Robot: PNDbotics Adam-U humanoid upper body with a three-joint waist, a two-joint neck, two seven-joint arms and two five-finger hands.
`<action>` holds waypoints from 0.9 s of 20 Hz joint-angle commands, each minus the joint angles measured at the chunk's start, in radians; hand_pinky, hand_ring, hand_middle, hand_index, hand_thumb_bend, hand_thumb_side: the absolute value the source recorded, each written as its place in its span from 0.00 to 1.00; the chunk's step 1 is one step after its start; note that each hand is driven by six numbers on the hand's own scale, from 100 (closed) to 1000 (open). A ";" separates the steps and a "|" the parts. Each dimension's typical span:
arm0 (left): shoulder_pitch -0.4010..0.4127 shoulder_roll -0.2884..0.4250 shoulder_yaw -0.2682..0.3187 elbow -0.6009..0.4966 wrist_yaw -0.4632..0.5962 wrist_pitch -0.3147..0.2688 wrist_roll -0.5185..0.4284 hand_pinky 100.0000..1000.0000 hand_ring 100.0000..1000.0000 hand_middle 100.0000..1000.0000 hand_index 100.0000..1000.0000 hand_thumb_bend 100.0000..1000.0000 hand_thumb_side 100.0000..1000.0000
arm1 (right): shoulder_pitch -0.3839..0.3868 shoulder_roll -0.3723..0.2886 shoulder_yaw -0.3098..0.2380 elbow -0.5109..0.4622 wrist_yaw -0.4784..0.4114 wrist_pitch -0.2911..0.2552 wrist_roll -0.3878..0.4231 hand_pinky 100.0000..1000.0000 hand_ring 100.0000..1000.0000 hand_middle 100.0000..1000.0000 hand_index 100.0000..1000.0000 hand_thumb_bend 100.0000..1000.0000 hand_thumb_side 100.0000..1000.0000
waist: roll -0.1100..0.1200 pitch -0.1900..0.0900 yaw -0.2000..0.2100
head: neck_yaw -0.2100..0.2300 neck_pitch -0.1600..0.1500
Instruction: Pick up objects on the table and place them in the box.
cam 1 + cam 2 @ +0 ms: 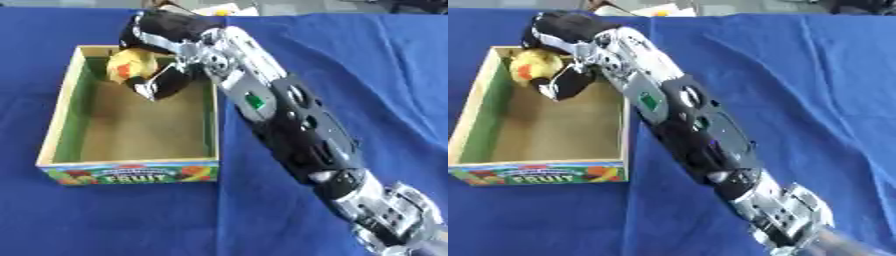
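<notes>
Blue cloth [350, 60] is covering the table, lying in soft creases. A grey strip of floor [737, 6] is showing along the far edge, with blurred white and yellow items [219, 9] sitting there.

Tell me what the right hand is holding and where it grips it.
The right hand is curled over a yellow, red-marked fruit-like object, gripping its top and right side, above the far end of the box.
</notes>
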 commanded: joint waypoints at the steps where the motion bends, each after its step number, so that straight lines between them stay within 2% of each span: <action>1: -0.012 0.012 0.000 -0.017 0.004 0.000 -0.001 0.53 0.83 0.81 0.75 0.00 1.00 | -0.017 0.009 0.014 0.028 0.042 -0.004 0.016 0.72 0.61 0.47 0.57 0.00 0.11 | 0.003 -0.017 0.000 | -0.005 0.006; 4: -0.013 0.012 0.000 -0.017 0.004 0.001 -0.002 0.53 0.83 0.81 0.74 0.00 1.00 | -0.022 0.015 0.028 0.064 0.077 -0.012 0.033 0.73 0.63 0.49 0.60 0.00 0.11 | 0.001 -0.017 0.000 | -0.009 0.009; 8: -0.011 0.009 0.000 -0.017 0.005 0.007 -0.001 0.53 0.83 0.82 0.74 0.00 1.00 | -0.035 0.020 0.033 0.103 0.104 -0.047 0.108 0.76 0.69 0.57 0.70 0.00 0.11 | 0.000 -0.016 0.004 | -0.018 0.009; 11: -0.011 0.008 -0.001 -0.017 0.005 0.007 -0.002 0.53 0.83 0.82 0.74 0.00 1.00 | -0.047 0.021 0.027 0.110 0.118 -0.068 0.159 0.79 0.74 0.64 0.87 0.00 0.12 | 0.000 -0.014 0.006 | -0.022 0.009; 13: -0.011 0.007 -0.002 -0.017 0.005 0.008 -0.003 0.53 0.83 0.82 0.74 0.00 1.00 | -0.054 0.021 0.024 0.110 0.135 -0.076 0.182 0.80 0.76 0.69 0.92 0.00 0.28 | 0.000 -0.014 0.008 | -0.025 0.009; 15: -0.009 0.006 -0.002 -0.017 0.005 0.009 -0.003 0.53 0.83 0.82 0.74 0.00 1.00 | -0.062 0.018 0.026 0.114 0.151 -0.085 0.202 0.81 0.78 0.73 0.96 0.00 0.52 | 0.001 -0.013 0.008 | -0.024 0.011; 18: -0.005 0.006 -0.001 -0.017 0.003 0.008 -0.003 0.53 0.83 0.82 0.74 0.00 1.00 | -0.079 0.008 0.025 0.124 0.162 -0.101 0.217 0.83 0.79 0.75 0.99 0.00 0.68 | 0.001 -0.014 0.007 | -0.021 0.014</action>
